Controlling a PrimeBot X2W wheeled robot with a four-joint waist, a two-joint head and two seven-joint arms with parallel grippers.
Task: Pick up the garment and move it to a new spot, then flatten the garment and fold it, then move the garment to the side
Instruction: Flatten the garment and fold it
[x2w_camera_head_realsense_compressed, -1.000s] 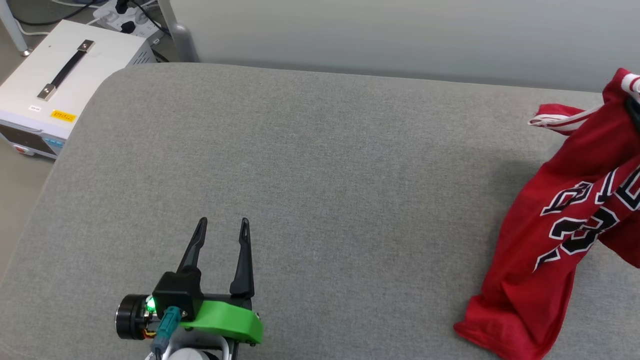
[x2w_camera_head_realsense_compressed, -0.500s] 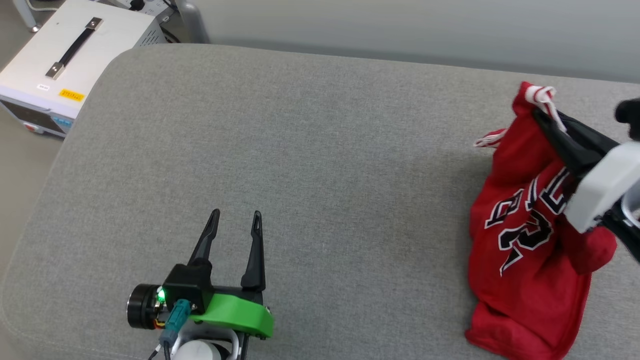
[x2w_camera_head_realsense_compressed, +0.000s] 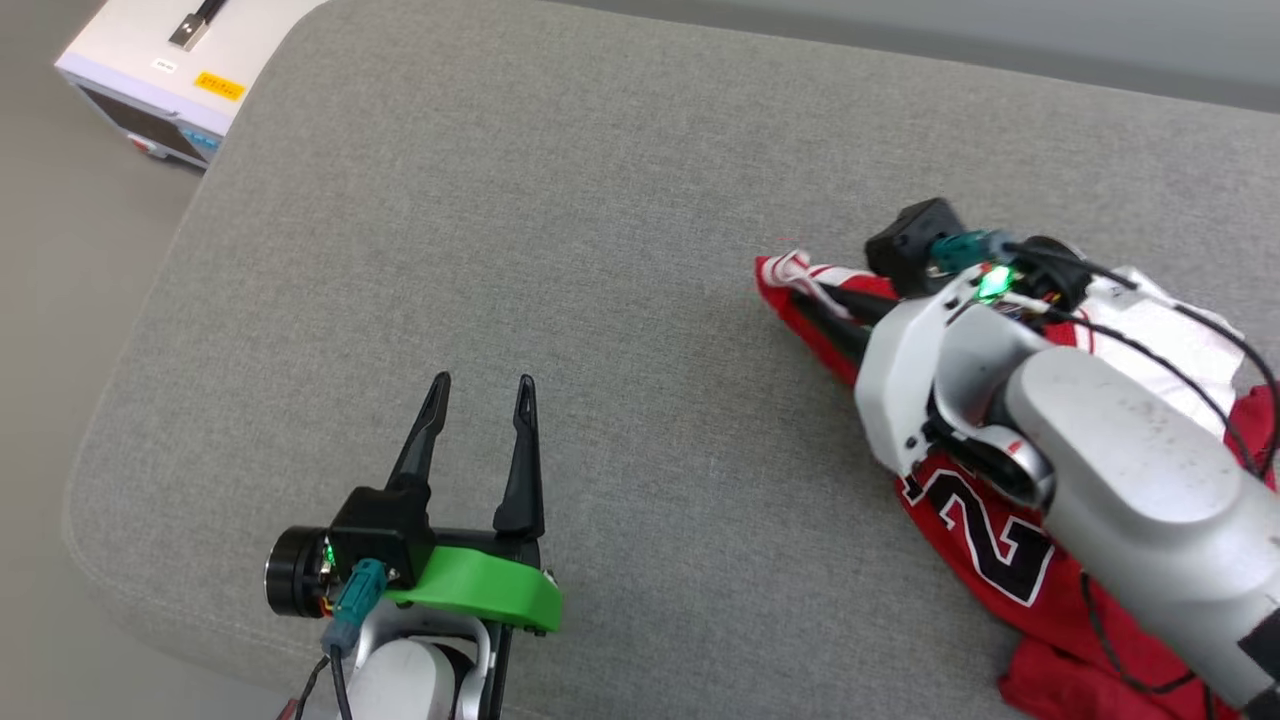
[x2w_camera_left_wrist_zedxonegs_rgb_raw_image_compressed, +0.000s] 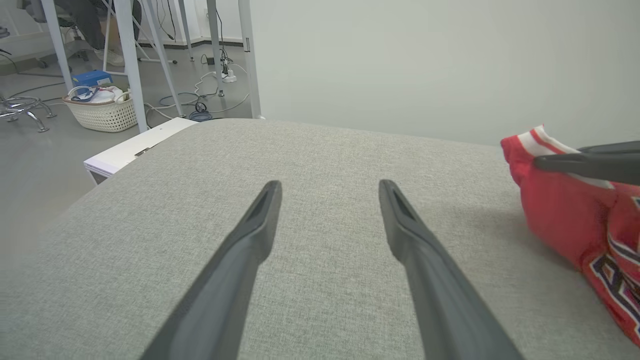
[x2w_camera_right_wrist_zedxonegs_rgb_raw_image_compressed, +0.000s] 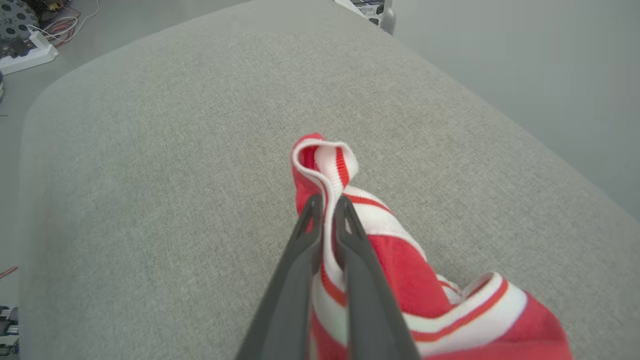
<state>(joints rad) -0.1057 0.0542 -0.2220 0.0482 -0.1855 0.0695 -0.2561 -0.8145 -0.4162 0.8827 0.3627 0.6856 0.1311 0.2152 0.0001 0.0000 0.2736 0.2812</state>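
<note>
1. Cushion (x2w_camera_head_realsense_compressed: 560, 230): a wide grey fabric pad with rounded corners. It serves as the work surface.
2. Garment (x2w_camera_head_realsense_compressed: 985, 545): a red jersey with black, white-outlined numerals, lying bunched on the right part of the cushion. One end, with red-and-white striped trim, is drawn out toward the cushion's middle.
3. Right gripper (x2w_camera_right_wrist_zedxonegs_rgb_raw_image_compressed: 328, 200): the fingers are nearly together, pinching the striped trim. A loop of trim curls up past the tips, low over the cushion.
4. Left gripper (x2w_camera_head_realsense_compressed: 482, 380): the fingers are spread wide and hold nothing. It sits above the cushion's near left part, well apart from the garment.
5. White box (x2w_camera_head_realsense_compressed: 165, 90): it stands on the floor off the cushion's far left corner.
6. Basket (x2w_camera_left_wrist_zedxonegs_rgb_raw_image_compressed: 102, 114): a cream woven basket on the floor beyond that corner. It holds heaped pale items with some blue; what they are cannot be told.
</note>
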